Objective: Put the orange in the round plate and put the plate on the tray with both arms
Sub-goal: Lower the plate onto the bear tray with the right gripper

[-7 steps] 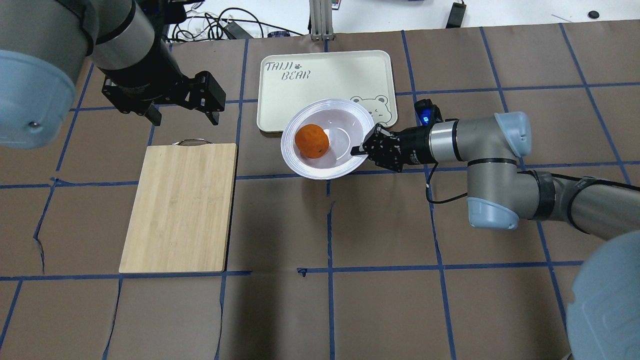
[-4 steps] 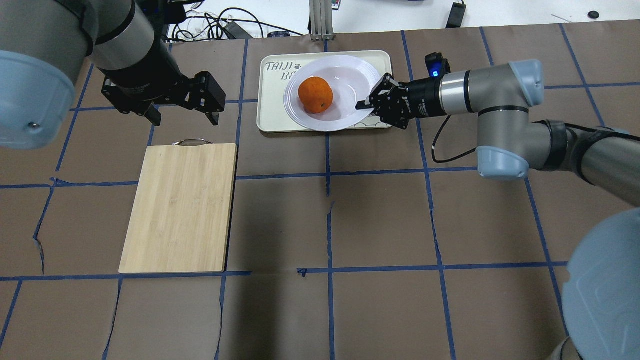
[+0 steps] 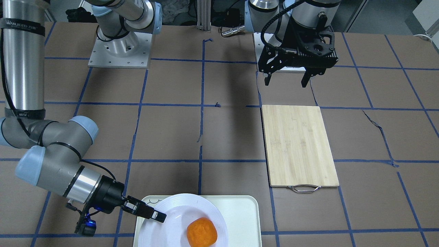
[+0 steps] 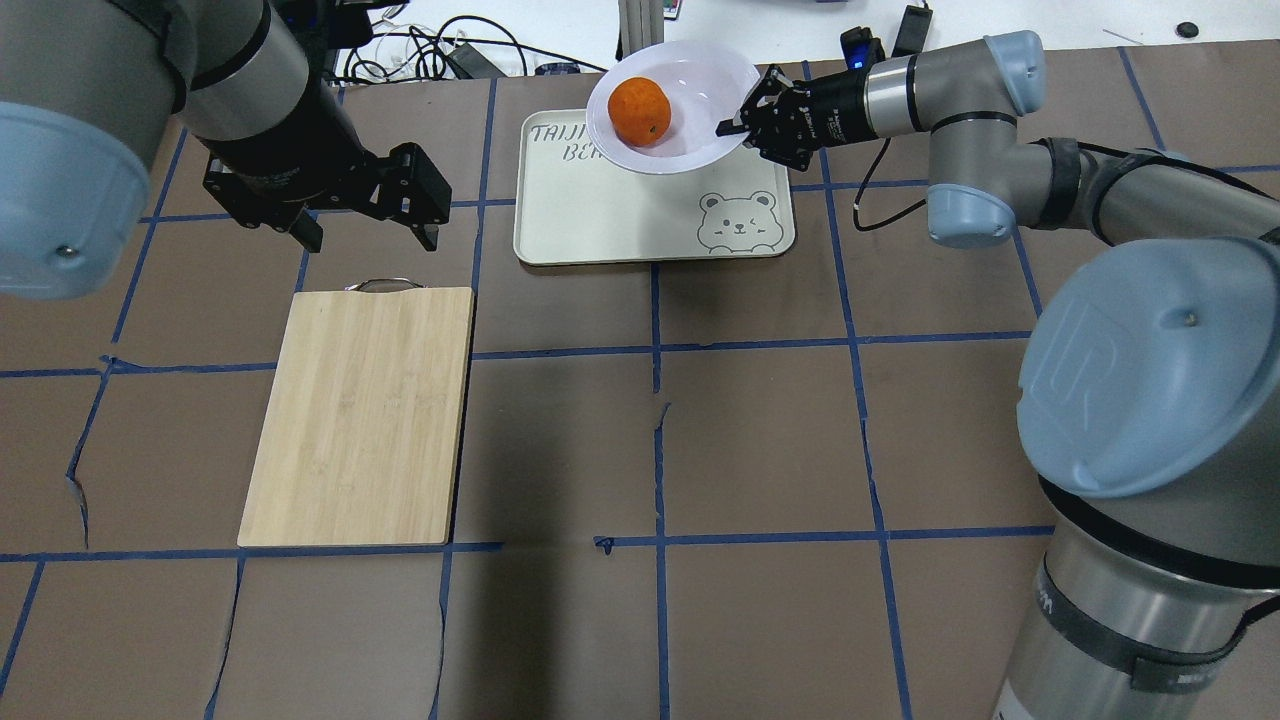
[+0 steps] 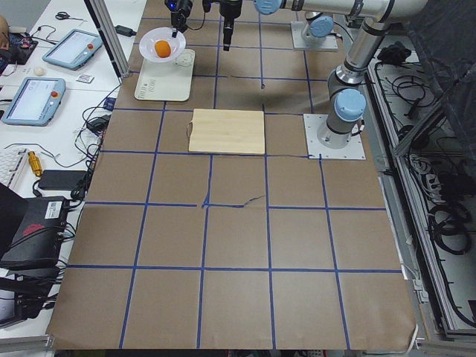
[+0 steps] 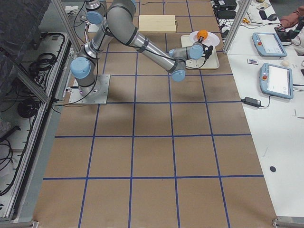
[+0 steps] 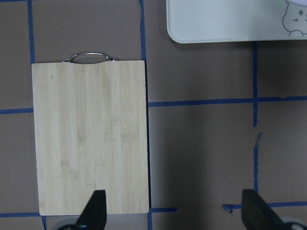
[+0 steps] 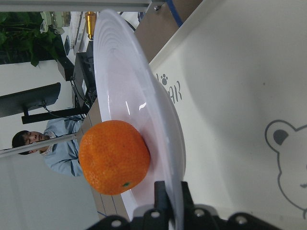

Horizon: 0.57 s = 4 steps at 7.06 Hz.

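The orange (image 4: 640, 111) lies in the white round plate (image 4: 695, 80), left of its centre. My right gripper (image 4: 733, 125) is shut on the plate's right rim and holds it in the air over the far end of the cream tray (image 4: 620, 215). The right wrist view shows the plate (image 8: 139, 110) clear above the tray (image 8: 230, 96), with the orange (image 8: 115, 163) in it and the rim pinched in the gripper (image 8: 171, 191). My left gripper (image 4: 370, 238) hangs open and empty left of the tray, above the table.
A bamboo cutting board (image 4: 360, 410) with a metal handle lies left of the tray, under the left gripper (image 7: 175, 211). Cables (image 4: 440, 50) run along the table's far edge. A person (image 8: 53, 148) sits beyond that edge, by a side table with tablets (image 5: 33, 97).
My right gripper has carried the plate with the orange up and away from me, from the middle of the tray's near edge to above its far end. The left arm has not moved.
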Each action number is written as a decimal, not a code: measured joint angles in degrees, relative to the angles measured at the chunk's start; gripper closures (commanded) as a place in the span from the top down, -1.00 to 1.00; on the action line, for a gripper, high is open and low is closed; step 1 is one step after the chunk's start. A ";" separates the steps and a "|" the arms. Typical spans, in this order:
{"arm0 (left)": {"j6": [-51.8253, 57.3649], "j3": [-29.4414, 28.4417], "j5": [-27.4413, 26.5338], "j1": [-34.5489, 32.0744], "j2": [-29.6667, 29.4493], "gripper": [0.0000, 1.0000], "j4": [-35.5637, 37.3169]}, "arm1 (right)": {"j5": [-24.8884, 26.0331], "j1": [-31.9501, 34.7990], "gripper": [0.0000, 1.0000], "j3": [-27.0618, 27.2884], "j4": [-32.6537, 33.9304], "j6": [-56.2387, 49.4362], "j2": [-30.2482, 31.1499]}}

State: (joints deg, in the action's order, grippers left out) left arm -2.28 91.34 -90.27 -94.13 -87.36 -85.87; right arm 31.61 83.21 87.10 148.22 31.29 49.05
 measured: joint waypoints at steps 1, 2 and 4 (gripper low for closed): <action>0.00 0.07 -0.02 0.00 0.02 1.00 0.00 | 0.15 0.10 -0.82 -0.83 -0.01 -0.02 -1.50; 0.00 0.15 -0.06 0.00 0.06 1.00 0.00 | 0.21 0.18 -0.82 -1.01 0.02 -0.06 -2.21; 0.06 0.22 -0.08 0.00 0.11 1.00 0.00 | 0.04 1.05 -0.81 -0.49 0.10 -0.17 -3.14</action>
State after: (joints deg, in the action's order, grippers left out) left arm -2.23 91.56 -90.35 -94.13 -87.25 -85.87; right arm 31.65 84.25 86.61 148.33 31.12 45.91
